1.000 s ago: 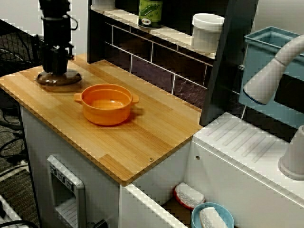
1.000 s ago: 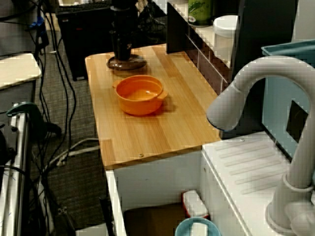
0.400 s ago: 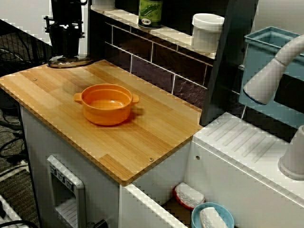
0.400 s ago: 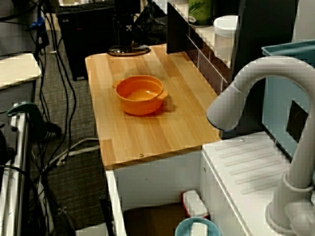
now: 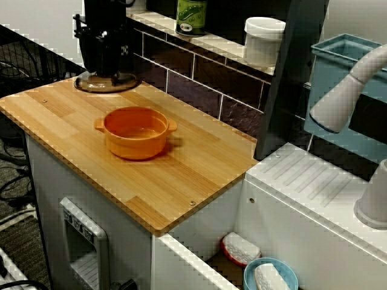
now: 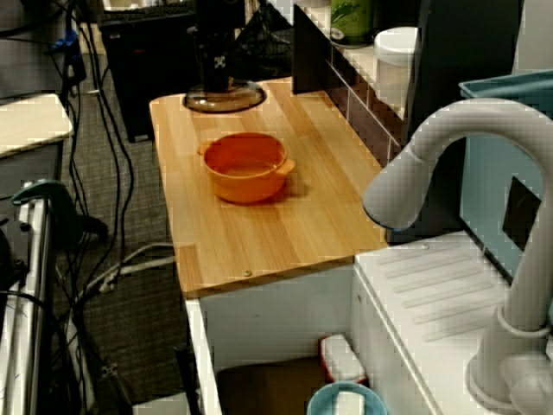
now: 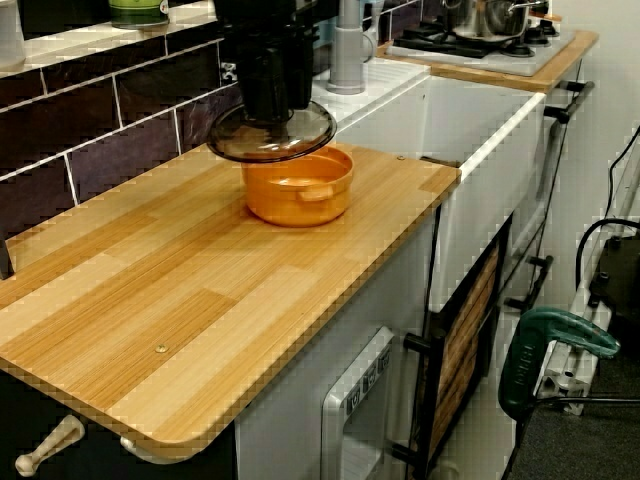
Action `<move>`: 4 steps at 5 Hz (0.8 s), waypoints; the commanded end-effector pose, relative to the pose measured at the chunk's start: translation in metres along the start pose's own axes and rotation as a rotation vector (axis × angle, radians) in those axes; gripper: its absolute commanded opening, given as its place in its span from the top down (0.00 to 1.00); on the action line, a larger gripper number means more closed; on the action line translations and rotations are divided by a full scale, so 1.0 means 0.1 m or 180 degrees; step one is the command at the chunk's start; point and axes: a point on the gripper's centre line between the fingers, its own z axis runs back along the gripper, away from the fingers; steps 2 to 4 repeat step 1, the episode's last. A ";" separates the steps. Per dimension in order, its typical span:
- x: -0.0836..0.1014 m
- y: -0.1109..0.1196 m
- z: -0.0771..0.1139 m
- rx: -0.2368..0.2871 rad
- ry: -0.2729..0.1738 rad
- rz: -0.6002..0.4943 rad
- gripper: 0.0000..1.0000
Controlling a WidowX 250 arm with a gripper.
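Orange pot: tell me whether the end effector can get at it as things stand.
Likely yes for reaching: the orange pot stands uncovered on the wooden counter, nothing close around it. But the end effector is shut on the glass lid, so it probably could not grasp the pot.

Tallied: one wooden table (image 5: 181, 175); one orange round two-handled pot (image 5: 136, 133); one smoky round glass lid (image 5: 100, 86); one pale ledge shelf (image 5: 214, 42); one green-labelled jar (image 5: 191, 15); one white cylindrical tub (image 5: 263, 39); one pale curved faucet (image 5: 344, 90); one teal plastic bin (image 5: 338, 57); one light-blue bowl (image 5: 270, 275).
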 end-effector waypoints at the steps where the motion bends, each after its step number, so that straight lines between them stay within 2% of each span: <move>1: -0.10 -0.26 0.17 0.0118 -0.0241 -0.0176 1.00; 4: -0.10 -0.26 0.17 0.0118 -0.0241 -0.0176 1.00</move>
